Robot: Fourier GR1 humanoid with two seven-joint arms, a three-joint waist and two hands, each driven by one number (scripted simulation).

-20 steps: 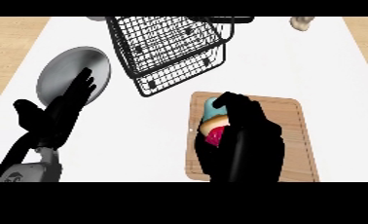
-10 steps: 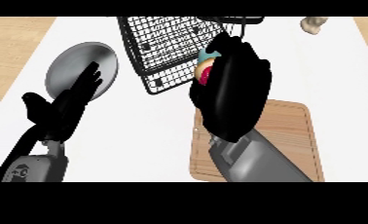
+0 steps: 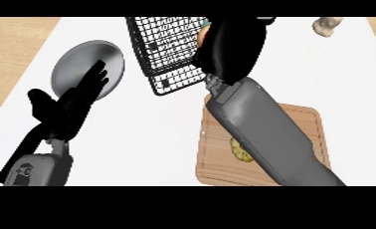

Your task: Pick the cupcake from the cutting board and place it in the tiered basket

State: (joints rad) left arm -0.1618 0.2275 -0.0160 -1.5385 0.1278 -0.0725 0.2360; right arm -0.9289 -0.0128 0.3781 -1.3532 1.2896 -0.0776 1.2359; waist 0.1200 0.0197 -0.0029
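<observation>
A: Right hand (image 3: 231, 44), state and place?
B: Curled round the cupcake (image 3: 201, 35), held over the tiered basket (image 3: 165, 49); only a sliver of cupcake shows.
A: Left hand (image 3: 73, 103)?
B: Fingers straight, holding nothing, beside the grey plate (image 3: 77, 66).
A: Other items?
B: Cutting board (image 3: 305, 123) on the white worktop (image 3: 147, 138), under the right forearm; a yellowish bit (image 3: 241, 151) on it.

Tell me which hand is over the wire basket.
The right hand, reaching from the cutting board side and curled over the tiered basket. The left hand rests open beside the grey plate.
</observation>
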